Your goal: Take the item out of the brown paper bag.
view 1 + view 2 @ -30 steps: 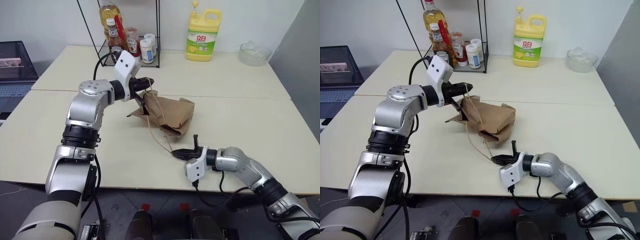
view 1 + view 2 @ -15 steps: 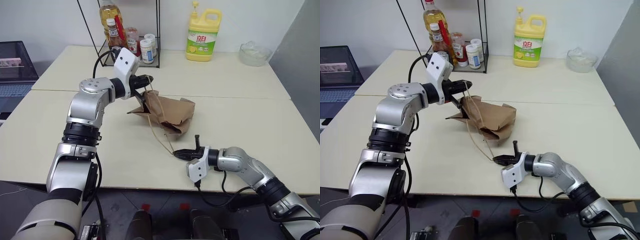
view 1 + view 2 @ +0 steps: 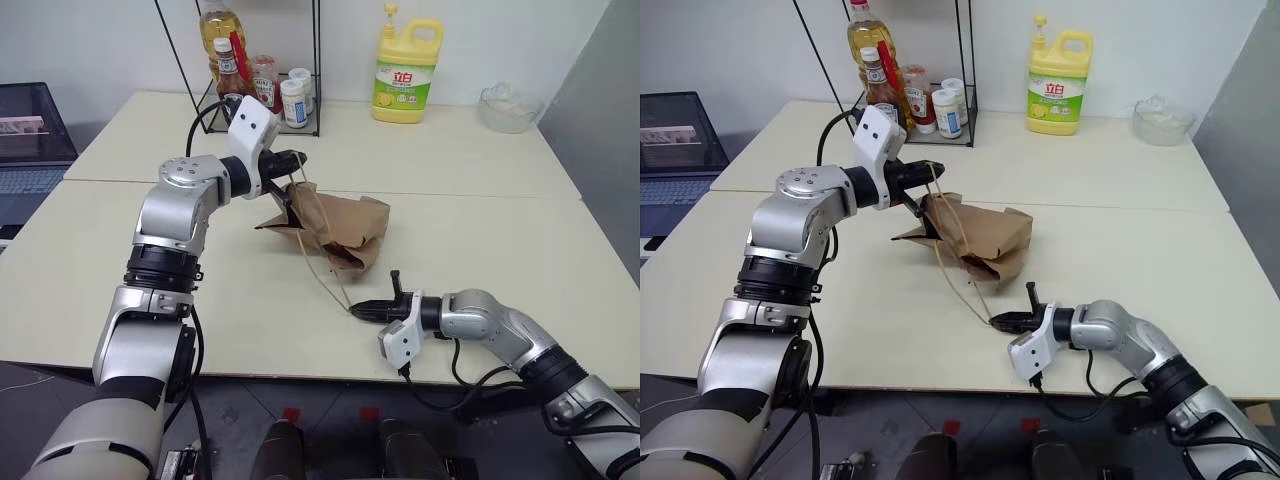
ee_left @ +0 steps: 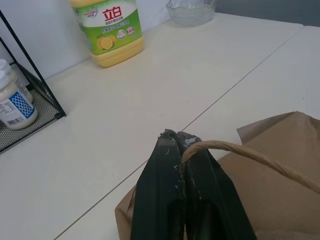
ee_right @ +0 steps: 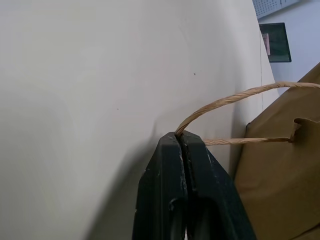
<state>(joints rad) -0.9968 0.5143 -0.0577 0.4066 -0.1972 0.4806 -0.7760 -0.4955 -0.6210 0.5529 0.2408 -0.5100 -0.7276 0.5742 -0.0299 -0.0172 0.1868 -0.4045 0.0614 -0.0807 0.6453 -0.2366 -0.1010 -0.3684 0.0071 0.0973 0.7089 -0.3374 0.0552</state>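
Pinching twisted tan cord handles (image 3: pixel 325 285) of crumpled brown paper bag (image 3: pixel 340 228)

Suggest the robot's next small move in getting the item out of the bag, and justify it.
Probably draw the right gripper a little farther from the left gripper. Each is shut on a cord handle of the brown paper bag, which lies crumpled on the table, mouth not yet spread.

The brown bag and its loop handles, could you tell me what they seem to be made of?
The brown bag looks like matte kraft paper: it creases and crumples stiffly. Its handles look like twisted tan paper cord, perhaps fibre twine; the spiral twist shows where each shut tool pinches one.
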